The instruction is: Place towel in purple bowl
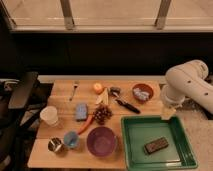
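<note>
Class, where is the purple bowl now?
In the camera view, the purple bowl sits near the table's front edge, between the blue cup and the green tray; the gripper hangs above the tray's far edge.

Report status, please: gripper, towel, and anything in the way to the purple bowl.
Gripper at right, over far edge of green tray. Pale bundle, likely the towel, lies in brown bowl. Grapes sit just beyond purple bowl.

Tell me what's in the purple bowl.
Nothing shows inside the purple bowl; its near inner wall is hidden by the rim. The gripper hangs over the far edge of the green tray.
</note>
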